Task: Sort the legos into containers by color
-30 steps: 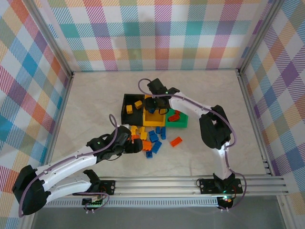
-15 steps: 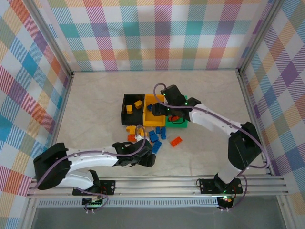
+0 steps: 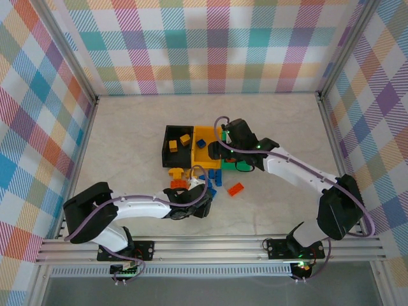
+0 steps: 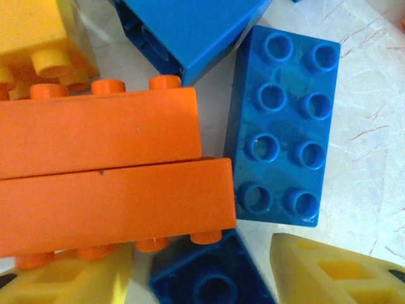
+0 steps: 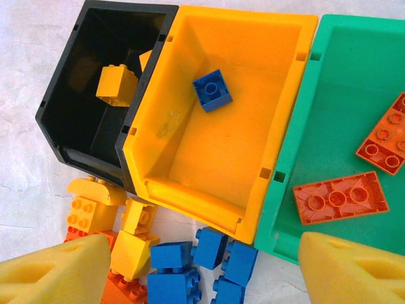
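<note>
The containers sit joined in a row: black bin point(image 5: 54, 120), yellow bin point(image 5: 221, 145), green bin point(image 5: 335, 95). Two yellow legos lie in the black one and a blue lego point(image 5: 212, 90) in the yellow one. Two orange plates point(image 5: 340, 197) lie in the green. My right gripper point(image 5: 202, 278) hangs open and empty over the yellow bin's near rim and some loose blue legos point(image 5: 190, 266). My left gripper point(image 4: 202, 285) is low in the pile, its fingers point(image 4: 335, 272) on either side of a small dark-blue lego point(image 4: 212, 278). Contact is hidden.
Orange legos point(image 4: 107, 171) lie on their sides against a blue eight-stud brick point(image 4: 285, 120). A lone orange brick point(image 3: 235, 189) rests on the table right of the pile point(image 3: 191, 182). Yellow bricks point(image 5: 95, 206) crowd the black bin's near wall.
My left gripper has slid right into the pile and its jaws have narrowed around the small blue lego. The right gripper has drawn back from the yellow bin, uncovering a blue lego inside.
</note>
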